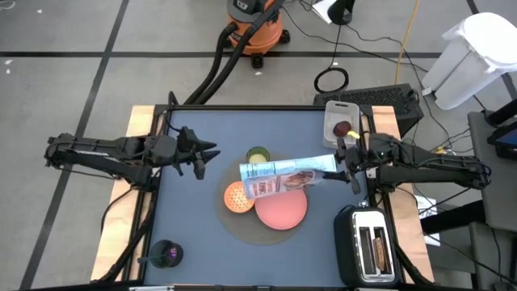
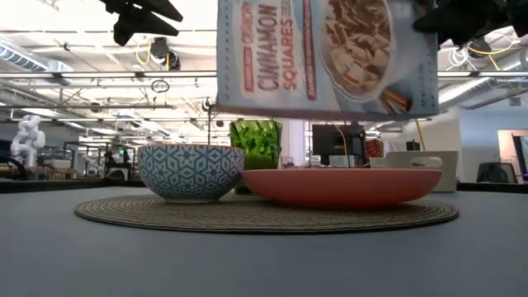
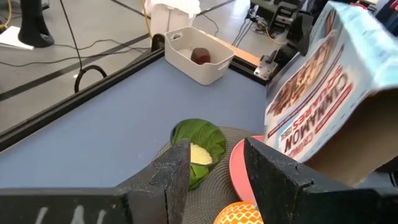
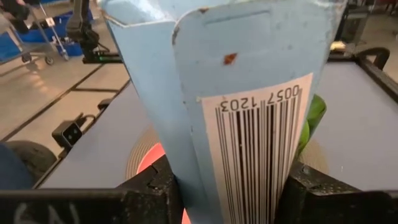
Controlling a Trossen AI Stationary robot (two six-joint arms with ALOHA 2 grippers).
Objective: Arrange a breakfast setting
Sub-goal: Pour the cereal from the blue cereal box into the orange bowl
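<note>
Blue cardboard cereal bag (image 1: 284, 175) hangs lengthwise above the round pink plate (image 1: 282, 208) and small orange patterned bowl (image 1: 238, 197), its long axis pointing leftward from the right tool (image 1: 346, 164) clamped on its end, while the left tool (image 1: 203, 156), fingers apart, waits near the tabletop's (image 1: 194, 234) left edge.

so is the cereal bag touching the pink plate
Apart. The low view shows the cereal bag, held by the right gripper, hanging above the pink plate with open background between.

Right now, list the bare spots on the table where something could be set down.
Free: table between the purple cup and the placemat; also between the left gripper and the back edge. Crowded: placemat, with bowl, plate, green cup, cereal bag overhead.
</note>
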